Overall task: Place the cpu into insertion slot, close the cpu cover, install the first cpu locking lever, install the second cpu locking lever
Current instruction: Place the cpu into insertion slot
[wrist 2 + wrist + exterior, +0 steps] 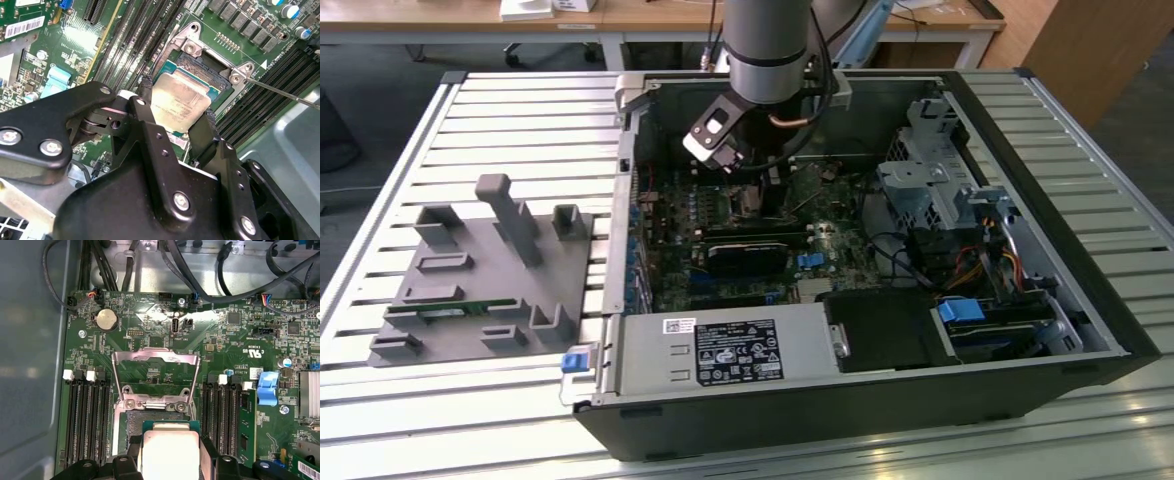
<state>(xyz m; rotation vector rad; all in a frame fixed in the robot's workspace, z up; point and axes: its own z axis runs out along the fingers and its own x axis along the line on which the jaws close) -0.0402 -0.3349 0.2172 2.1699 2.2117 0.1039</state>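
Gripper around flat, square, silvery cpu

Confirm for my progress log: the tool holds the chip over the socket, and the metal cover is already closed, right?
No. The cover lies swung open in the first wrist view; the tool does hold the chip over the socket.

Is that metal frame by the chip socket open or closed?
Open: the cpu cover is swung back off the insertion slot, green board showing through its cut-out centre.
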